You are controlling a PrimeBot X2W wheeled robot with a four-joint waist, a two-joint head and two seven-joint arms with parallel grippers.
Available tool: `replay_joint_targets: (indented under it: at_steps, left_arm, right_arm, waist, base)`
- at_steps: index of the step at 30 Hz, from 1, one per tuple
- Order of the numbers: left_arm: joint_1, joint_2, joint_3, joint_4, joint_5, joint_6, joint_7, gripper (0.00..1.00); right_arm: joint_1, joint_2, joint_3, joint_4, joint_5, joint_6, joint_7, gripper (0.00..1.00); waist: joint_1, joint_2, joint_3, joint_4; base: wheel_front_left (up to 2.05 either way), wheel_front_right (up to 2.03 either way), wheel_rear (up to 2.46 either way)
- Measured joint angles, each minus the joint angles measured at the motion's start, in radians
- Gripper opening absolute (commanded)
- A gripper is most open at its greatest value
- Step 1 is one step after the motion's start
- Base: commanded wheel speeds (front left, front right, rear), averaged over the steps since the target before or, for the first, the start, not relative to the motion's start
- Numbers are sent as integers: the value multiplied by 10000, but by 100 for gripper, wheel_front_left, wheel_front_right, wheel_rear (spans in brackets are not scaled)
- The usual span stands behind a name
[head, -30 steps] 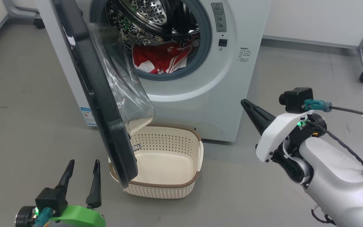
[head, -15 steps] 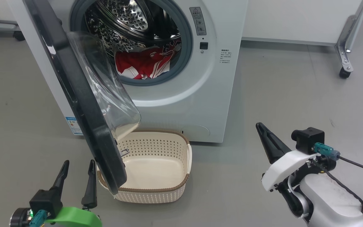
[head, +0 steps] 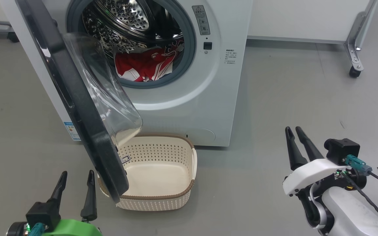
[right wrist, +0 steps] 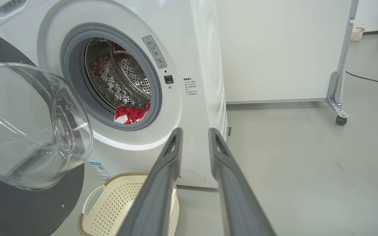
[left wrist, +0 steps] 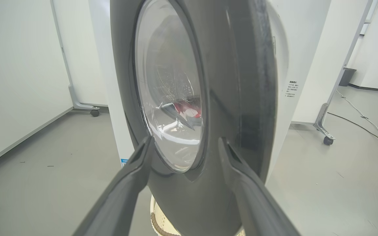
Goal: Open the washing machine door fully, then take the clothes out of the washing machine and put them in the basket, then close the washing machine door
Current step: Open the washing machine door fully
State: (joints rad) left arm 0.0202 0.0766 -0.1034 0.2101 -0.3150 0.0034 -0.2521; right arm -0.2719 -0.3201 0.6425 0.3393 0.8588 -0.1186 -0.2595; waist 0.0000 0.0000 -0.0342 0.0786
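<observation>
The washing machine [head: 208, 98] stands ahead with its black-rimmed door [head: 77, 108] swung partly out to the left, the glass bowl hanging over the basket [head: 162, 196]. Red clothes [head: 143, 67] lie in the drum's mouth. The cream basket sits on the floor below the door, holding nothing. My left gripper [head: 78, 172] is open at the lower left, just outside the door's rim [left wrist: 235, 98]; in its wrist view its fingers [left wrist: 186, 140] frame the door glass. My right gripper [head: 292, 128] stands apart at the right, slightly open [right wrist: 195, 129], holding nothing.
Grey floor spreads to the right of the machine. A metal frame leg on a caster [head: 353, 49] stands at the far right by a white wall panel [head: 307, 16]. A dark cable [right wrist: 369, 80] runs along the floor behind it.
The camera has shifted, moving the whole scene left. My right arm has drawn back from the machine toward the lower right and turned, and its shut fingers have parted a little.
</observation>
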Motion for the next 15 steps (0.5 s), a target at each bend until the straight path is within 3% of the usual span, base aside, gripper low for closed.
replay_joint_targets:
  at_steps: [15]
  left_arm:
    - [110,-17,48,15,0,-17,0,100]
  right_arm:
    - [1195,489,-1346,-961,-1471,-2,0,100]
  waist:
    - [0,0,66,-89]
  base:
    - [0,0,0]
